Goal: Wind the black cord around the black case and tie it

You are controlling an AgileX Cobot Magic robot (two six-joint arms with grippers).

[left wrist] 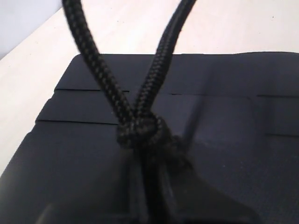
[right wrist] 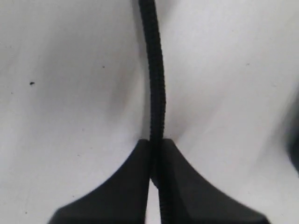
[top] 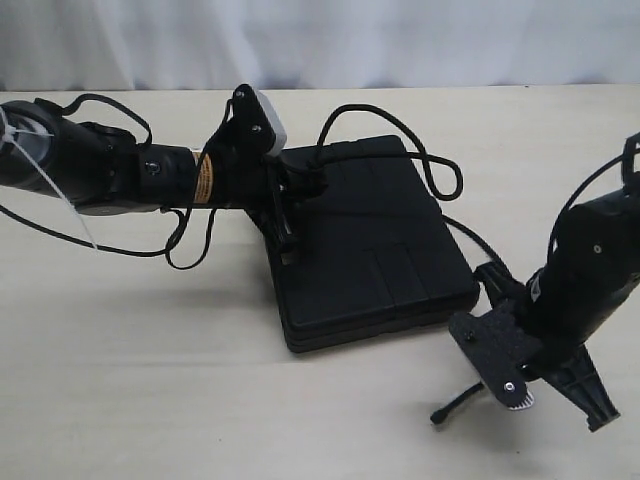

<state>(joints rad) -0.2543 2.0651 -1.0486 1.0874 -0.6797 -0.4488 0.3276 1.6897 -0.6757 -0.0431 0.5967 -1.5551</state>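
right now the black case lies flat on the bench, mid-scene. the black cord loops past its far edge and runs down its right side onto the bench. the left tool is clamped on the cord at a knot above the case. the right tool is pinched tight on the cord's free length, near the case's near right corner.

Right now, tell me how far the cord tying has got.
Done: the long black braided cord already forms a knot on the flat rectangular black plastic case. In hand: the left claw is shut on it under that knot; the right claw is shut on a strand over the pale table. Still to do: a slack loop arcs past the case's corner, so tightening remains.
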